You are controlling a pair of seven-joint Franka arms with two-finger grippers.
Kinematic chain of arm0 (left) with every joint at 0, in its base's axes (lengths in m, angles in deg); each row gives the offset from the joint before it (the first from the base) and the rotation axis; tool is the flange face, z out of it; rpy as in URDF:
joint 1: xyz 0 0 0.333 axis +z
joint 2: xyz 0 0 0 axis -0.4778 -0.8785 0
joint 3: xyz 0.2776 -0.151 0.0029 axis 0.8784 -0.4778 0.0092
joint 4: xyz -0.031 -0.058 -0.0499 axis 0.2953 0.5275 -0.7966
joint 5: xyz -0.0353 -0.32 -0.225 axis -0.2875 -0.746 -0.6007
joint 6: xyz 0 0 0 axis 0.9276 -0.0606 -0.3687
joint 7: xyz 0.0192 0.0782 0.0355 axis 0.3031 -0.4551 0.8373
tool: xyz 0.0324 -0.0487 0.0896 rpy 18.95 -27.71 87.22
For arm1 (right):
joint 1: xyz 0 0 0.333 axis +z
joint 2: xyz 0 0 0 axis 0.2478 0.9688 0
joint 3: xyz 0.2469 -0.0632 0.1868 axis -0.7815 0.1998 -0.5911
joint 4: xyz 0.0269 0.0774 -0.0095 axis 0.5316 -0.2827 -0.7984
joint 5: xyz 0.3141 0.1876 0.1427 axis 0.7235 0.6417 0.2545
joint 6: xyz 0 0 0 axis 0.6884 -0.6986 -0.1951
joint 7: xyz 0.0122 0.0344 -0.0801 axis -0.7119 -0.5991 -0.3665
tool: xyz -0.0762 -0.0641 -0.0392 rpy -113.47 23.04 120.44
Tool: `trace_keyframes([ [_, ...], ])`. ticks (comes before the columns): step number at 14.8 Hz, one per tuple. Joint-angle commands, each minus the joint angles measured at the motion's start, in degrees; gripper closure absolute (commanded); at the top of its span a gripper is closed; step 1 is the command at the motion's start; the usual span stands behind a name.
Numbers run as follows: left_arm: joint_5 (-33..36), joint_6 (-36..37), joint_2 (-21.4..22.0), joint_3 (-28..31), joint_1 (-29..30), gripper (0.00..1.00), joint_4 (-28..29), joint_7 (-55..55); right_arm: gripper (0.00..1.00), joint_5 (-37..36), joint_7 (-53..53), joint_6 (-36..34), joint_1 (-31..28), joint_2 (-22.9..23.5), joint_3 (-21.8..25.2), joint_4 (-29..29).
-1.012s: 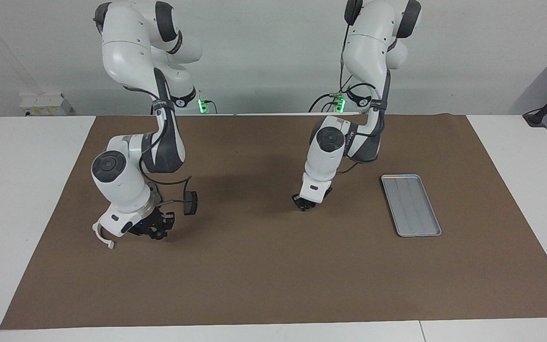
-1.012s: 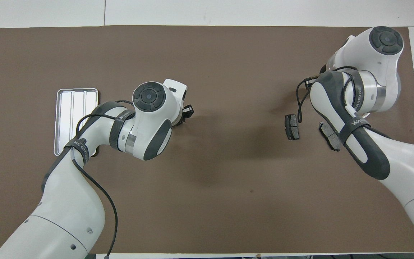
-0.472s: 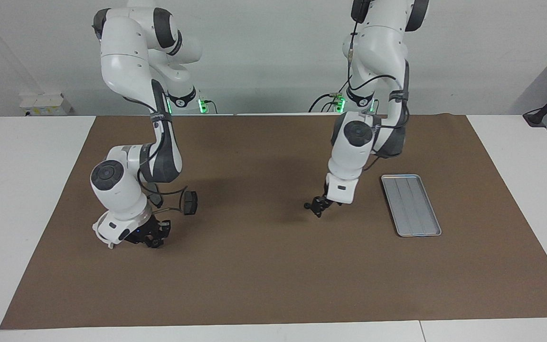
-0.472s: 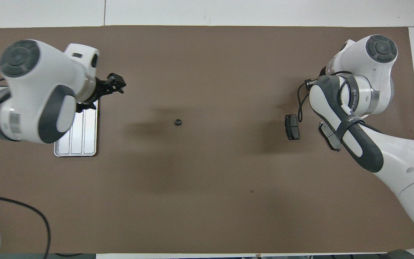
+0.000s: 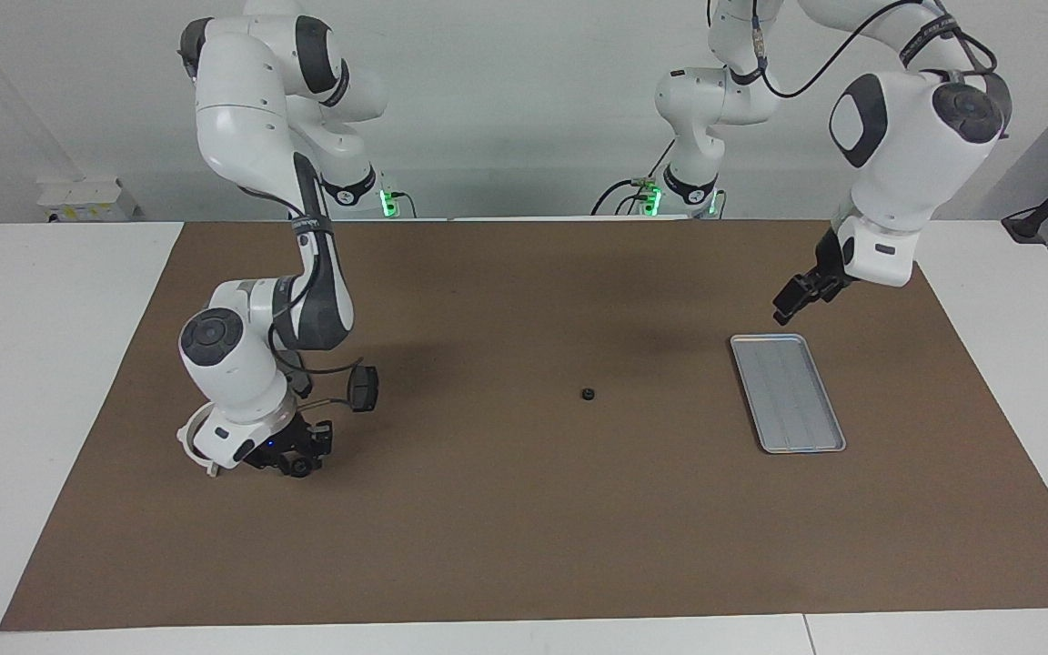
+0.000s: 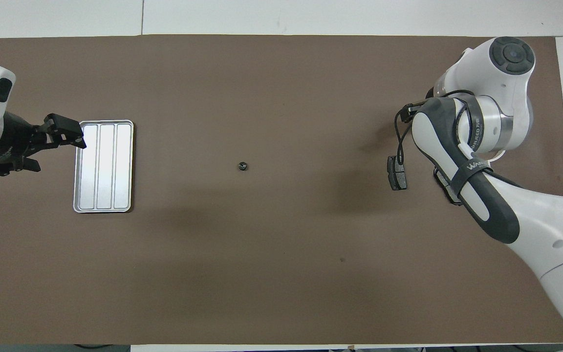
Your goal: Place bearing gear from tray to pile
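The bearing gear point(image 5: 588, 395) point(image 6: 243, 166), a small black round part, lies alone on the brown mat midway between tray and pile. The silver ridged tray point(image 5: 788, 391) point(image 6: 104, 166) holds nothing. The pile shows one dark brake pad point(image 5: 364, 388) point(image 6: 396, 173), a second pad point(image 6: 445, 188) mostly under the right arm, and a white curved bracket point(image 5: 186, 443). My left gripper point(image 5: 786, 309) point(image 6: 59, 154) hangs open and empty, high over the mat beside the tray. My right gripper point(image 5: 292, 458) sits low at the pile, between the bracket and the first pad; the arm hides it from overhead.
The brown mat point(image 5: 524, 546) covers most of the white table. The right arm's elbow and a looping cable point(image 6: 401, 132) hang over the pile area.
The left gripper opened, left the gear on the mat's middle, then rose and swung back toward the tray. The right arm stayed at the pile, shifting only slightly.
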Motion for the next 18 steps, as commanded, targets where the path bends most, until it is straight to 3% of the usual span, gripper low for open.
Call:
trace_keyframes([
  [1,0.67,-0.12,0.65,-0.54,1.31,0.00,1.29,0.84,0.00,-0.06,10.15,-8.69,5.26,-3.17,-0.28,3.88],
  [4,0.67,-0.12,1.18,-0.71,1.66,0.00,1.38,1.90,0.00,0.39,28.05,-14.77,12.80,-4.50,-0.80,8.01],
  [7,0.76,0.23,1.36,-0.89,2.97,0.00,1.38,11.35,0.00,0.56,46.52,-13.91,21.34,-4.59,-0.89,8.73],
  [10,0.67,-0.03,1.36,-0.71,3.15,0.00,1.03,13.41,0.00,0.92,55.69,-13.82,26.53,-4.24,-1.16,8.73],
  [12,0.14,0.14,1.27,-0.80,3.15,0.00,0.33,13.59,0.00,0.48,60.96,-13.65,29.96,-1.44,-1.16,10.39],
  [16,0.05,1.63,1.36,-1.33,3.07,0.00,-0.03,13.59,0.00,-0.31,68.89,-12.07,34.01,9.28,-0.89,19.79],
  [18,0.14,1.90,1.36,-1.33,3.07,0.00,-0.20,13.68,0.00,-0.31,69.25,-9.44,34.19,11.05,-0.89,20.16],
])
